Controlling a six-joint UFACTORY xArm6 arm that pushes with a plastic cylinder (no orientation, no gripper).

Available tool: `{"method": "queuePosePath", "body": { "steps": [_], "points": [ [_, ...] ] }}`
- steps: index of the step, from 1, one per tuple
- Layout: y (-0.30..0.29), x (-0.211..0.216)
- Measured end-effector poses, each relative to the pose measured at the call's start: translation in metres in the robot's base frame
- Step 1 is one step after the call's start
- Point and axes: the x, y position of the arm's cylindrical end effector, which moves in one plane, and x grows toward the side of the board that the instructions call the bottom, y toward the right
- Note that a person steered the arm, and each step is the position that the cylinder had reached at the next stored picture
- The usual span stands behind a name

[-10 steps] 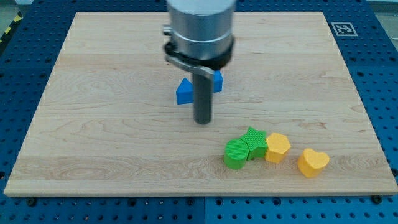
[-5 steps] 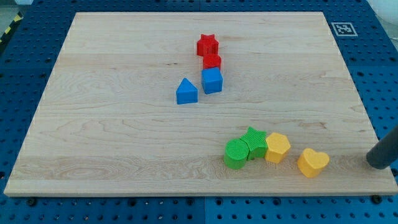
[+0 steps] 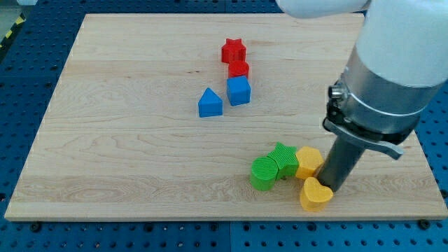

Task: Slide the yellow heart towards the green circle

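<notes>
The yellow heart (image 3: 315, 194) lies near the board's bottom edge, at the view's lower right. My tip (image 3: 333, 187) touches its upper right side. The green circle (image 3: 264, 173) sits a short way to the heart's upper left. A green star (image 3: 284, 159) touches the circle on its right. A yellow hexagon-like block (image 3: 307, 161) sits right of the star, just above the heart and left of the rod.
A red star (image 3: 233, 50), a red block (image 3: 239, 68), a blue cube (image 3: 239, 90) and a blue house-shaped block (image 3: 210, 103) stand in a cluster at the upper middle. The board's bottom edge (image 3: 224, 217) runs close under the heart. The arm's body covers the upper right.
The rod went from the board's middle out to the right edge, then came in behind the yellow heart. The heart has slid left and slightly down, closer to the green circle.
</notes>
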Motion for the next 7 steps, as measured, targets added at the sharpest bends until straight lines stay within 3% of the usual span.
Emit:
{"method": "queuePosePath", "body": {
  "steps": [2, 7],
  "points": [
    [0.026, 0.025],
    [-0.010, 0.034]
  ]
}}
